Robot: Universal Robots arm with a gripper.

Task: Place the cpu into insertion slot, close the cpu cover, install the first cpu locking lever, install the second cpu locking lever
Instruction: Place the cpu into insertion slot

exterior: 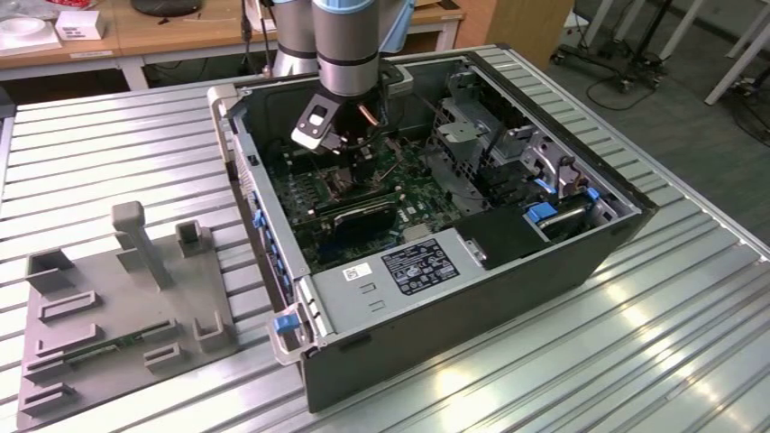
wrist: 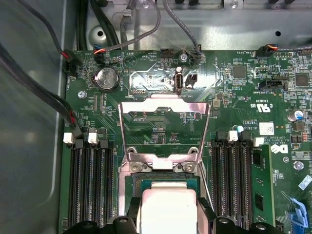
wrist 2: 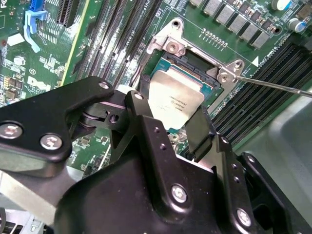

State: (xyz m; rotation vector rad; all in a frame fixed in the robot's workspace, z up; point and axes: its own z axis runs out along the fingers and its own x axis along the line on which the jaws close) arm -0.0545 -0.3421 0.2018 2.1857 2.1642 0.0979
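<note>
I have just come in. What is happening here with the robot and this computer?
A robot arm reaches down into an open computer case. Its gripper is shut on the cpu and holds it right at the slot; I cannot tell whether the chip is fully seated. The cover is flipped open, away from the slot, so it is not yet closed.

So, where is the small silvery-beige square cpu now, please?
In the second wrist view, the gripper holds the cpu over the dark metal-framed insertion slot, between the black memory slots.
</note>
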